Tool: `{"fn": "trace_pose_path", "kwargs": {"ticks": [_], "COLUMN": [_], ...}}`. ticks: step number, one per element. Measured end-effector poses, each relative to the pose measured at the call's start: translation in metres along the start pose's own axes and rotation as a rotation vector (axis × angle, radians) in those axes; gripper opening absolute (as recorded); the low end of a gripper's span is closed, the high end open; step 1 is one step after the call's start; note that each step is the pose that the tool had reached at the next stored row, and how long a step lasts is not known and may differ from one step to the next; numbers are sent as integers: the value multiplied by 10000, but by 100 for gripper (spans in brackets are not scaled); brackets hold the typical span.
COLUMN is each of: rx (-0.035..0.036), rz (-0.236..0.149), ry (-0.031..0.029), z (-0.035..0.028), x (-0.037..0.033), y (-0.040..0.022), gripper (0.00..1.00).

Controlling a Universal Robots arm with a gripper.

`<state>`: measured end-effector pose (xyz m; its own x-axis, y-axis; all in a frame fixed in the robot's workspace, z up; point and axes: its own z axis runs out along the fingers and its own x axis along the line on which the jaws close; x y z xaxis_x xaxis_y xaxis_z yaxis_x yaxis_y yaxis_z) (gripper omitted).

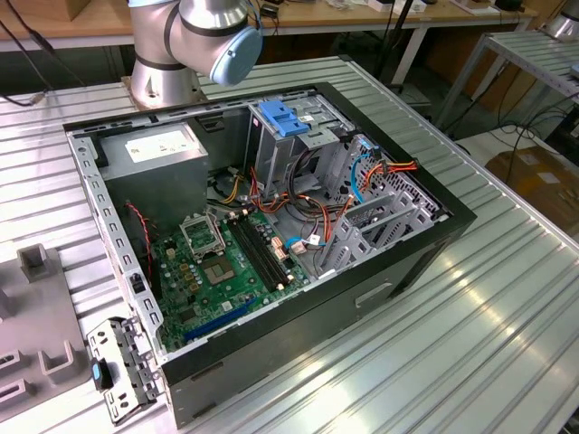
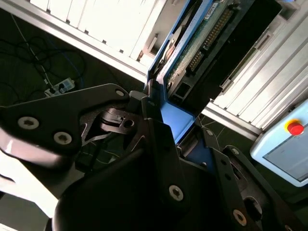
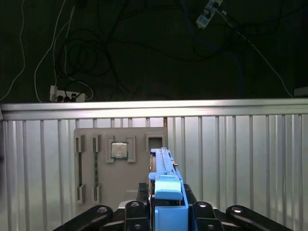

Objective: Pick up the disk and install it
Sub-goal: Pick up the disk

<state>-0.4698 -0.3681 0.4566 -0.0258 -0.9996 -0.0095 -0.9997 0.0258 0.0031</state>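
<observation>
Biggest thing out here is the ribbed metal table, and on it lies the open computer case, side panel off, insides up. Behind the case stands the robot arm, its base planted on the table. Inside the case: the grey power-supply box in the far corner, the green motherboard on the floor of it, and a tall metal cage with a blue latch on top. Off to the exterior view's left of the case sits a grey fixture tray. Now the wrist cameras: the gripper is clamped on the disk, black fingers pressing its blue carrier rails from both sides. The disk is held edge-on over that tray, near a processor chip seated in its pocket. In the second wrist view the gripper shows the same hold, the disk turning its green circuit board to the lens, a red stop button beyond.
</observation>
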Motion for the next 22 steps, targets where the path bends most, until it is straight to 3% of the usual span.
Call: {"fn": "trace_pose_path", "kwargs": {"ticks": [14, 17, 22], "rx": [0, -4, -4], "rz": [0, 0, 0], "ry": [0, 0, 0], "z": [-203, -296, -391], "x": [-2, -3, -4], "y": [1, 0, 1], "gripper": [37, 37, 37]}}
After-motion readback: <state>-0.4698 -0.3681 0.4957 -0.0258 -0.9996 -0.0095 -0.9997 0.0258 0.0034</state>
